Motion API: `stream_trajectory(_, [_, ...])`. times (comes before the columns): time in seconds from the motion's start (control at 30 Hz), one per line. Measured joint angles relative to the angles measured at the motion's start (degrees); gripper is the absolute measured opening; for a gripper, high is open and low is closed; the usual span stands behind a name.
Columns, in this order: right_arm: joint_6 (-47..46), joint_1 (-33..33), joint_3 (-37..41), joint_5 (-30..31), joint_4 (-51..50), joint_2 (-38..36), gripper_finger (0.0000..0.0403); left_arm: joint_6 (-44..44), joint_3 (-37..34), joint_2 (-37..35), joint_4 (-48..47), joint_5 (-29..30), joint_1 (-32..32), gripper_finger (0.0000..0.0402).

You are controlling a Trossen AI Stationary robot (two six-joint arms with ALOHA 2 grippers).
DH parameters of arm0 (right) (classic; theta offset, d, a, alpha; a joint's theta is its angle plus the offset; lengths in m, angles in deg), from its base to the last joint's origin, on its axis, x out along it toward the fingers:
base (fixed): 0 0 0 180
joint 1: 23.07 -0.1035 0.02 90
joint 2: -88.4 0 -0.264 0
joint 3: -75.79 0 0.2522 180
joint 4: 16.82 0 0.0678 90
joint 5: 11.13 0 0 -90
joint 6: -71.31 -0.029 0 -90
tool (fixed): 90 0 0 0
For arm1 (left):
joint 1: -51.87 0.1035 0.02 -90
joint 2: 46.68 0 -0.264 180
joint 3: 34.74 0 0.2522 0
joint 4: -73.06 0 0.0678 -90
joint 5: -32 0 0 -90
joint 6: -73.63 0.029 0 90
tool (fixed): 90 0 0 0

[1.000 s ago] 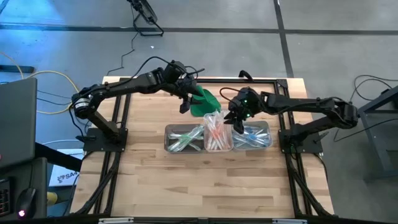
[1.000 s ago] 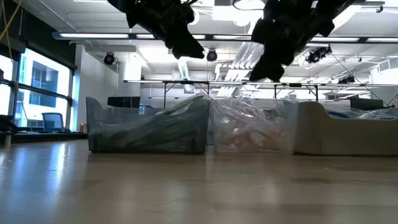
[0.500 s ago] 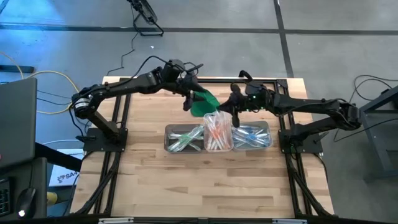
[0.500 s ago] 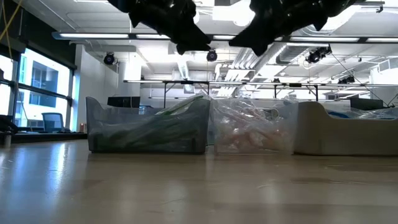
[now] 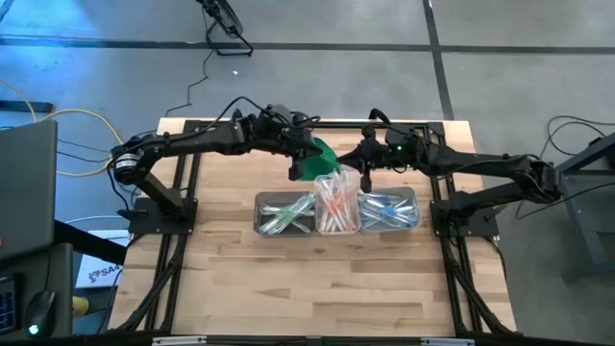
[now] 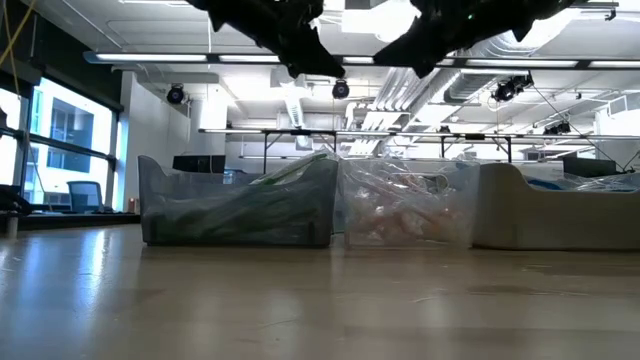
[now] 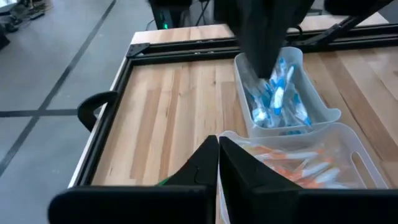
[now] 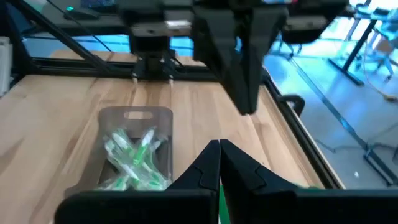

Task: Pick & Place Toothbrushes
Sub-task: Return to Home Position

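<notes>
- Overhead, left gripper (image 5: 295,171) and right gripper (image 5: 365,179) are hanging pinched shut — empty.
- Toothbrushes (image 5: 334,207) are lying in tubs (image 5: 257,226) on wood table (image 5: 317,279) — grey floor (image 5: 317,67) surrounding.

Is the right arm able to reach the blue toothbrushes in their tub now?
Probably yes: the right pincer hangs shut above the far edge of the open-topped tub of blue toothbrushes, with nothing between them. It must open first.
</notes>
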Motion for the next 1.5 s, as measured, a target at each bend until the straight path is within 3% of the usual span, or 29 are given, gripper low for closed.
stream_trajectory(0.33, [1.2,0.0,1.1,0.9,-4.1,-7.6,0.0002,1.8,-2.6,-4.5,0.7,2.8,0.0,0.0002])
stream_trajectory(0.47, [0.7,0.0,4.2,1.4,-4.1,-10.5,0.0002,1.5,-10.7,-10.3,3.9,6.8,0.1,0.0001])
stream_trajectory(0.83, [-1.0,0.0,10.8,5.0,-3.8,-20.8,0.0002,-1.7,-33.7,-33.2,15.7,6.6,0.0,0.0000])
stream_trajectory(1.2, [-3.5,0.0,16.3,9.2,-7.9,-34.1,0.0002,-4.1,-44.5,-48.3,15.8,14.9,0.0,0.0000])
stream_trajectory(1.5, [-5.7,0.0,17.6,12.0,-15.1,-42.8,0.0002,-4.1,-51.8,-56.9,16.7,15.4,0.0,0.0000])
